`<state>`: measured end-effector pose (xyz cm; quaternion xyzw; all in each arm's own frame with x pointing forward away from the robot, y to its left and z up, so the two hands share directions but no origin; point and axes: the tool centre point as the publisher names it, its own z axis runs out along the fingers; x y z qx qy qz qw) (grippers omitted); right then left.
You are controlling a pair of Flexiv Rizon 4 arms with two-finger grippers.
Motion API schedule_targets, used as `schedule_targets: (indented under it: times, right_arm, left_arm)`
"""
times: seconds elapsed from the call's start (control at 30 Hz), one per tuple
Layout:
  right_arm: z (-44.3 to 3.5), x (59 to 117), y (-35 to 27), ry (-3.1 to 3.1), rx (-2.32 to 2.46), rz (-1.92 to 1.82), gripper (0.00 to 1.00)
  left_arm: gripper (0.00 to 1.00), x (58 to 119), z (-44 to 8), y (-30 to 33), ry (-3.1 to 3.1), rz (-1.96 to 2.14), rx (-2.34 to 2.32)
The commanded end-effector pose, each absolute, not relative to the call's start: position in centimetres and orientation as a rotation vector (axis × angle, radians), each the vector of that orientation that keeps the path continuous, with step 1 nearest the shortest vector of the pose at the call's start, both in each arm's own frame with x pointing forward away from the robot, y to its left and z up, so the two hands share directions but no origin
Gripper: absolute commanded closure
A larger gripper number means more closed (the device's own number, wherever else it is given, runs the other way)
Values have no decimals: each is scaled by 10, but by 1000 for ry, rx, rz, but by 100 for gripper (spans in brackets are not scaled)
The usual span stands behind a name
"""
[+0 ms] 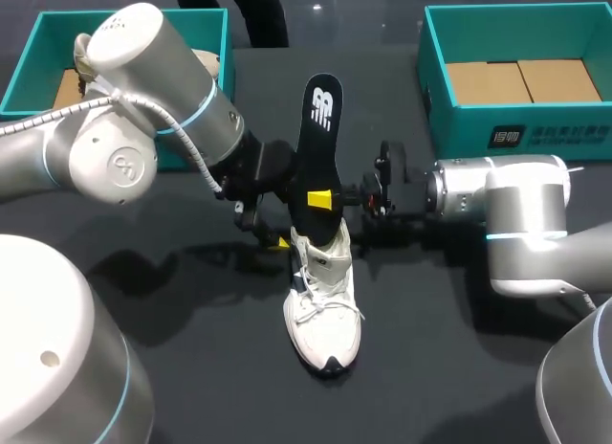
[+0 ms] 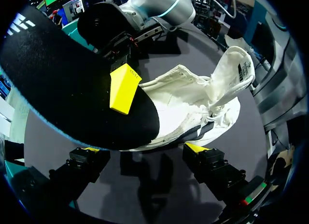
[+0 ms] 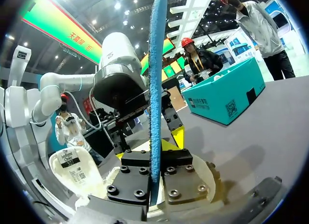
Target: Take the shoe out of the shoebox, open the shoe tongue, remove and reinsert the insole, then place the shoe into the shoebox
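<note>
A white lace-up shoe (image 1: 325,305) stands on the dark table, its tongue (image 3: 72,166) pulled up. A black insole (image 1: 317,147) stands upright above the shoe's opening, and its lower end reaches the collar. My right gripper (image 1: 327,197) is shut on the insole's lower part; in the right wrist view the insole's blue edge (image 3: 155,79) runs up from between its fingers (image 3: 177,135). My left gripper (image 1: 268,229) is open just left of the shoe's heel. In the left wrist view the insole (image 2: 67,89) and shoe (image 2: 203,103) lie ahead of its fingers (image 2: 195,147), which hold nothing.
A teal shoebox (image 1: 435,80) with a cardboard floor stands at the back right. A second teal box (image 1: 29,52) sits at the back left, partly behind my left arm. Both arms meet over the table's middle.
</note>
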<state>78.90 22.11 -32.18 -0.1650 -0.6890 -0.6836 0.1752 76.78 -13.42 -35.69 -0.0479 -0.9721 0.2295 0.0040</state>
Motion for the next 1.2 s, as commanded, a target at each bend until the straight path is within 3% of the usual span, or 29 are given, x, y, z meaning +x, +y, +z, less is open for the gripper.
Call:
schedule_targets:
  times: [0.03, 1.03, 1.1, 1.2]
  right_arm:
    - [-332, 784, 224, -1960, -485, -1899, 100]
    - [-361, 760, 225, -1917, -578, -1845, 100]
    - [-359, 760, 225, -1928, -571, -1844, 89]
    - [-355, 761, 225, -1950, -562, -1843, 83]
  left_arm:
    - [0, 768, -358, -135, -3048, 719, -150]
    - [0, 768, -358, -135, -3048, 719, -150]
    - [0, 768, -358, -135, -3048, 719, -150]
    - [0, 768, -358, -135, -3048, 719, -150]
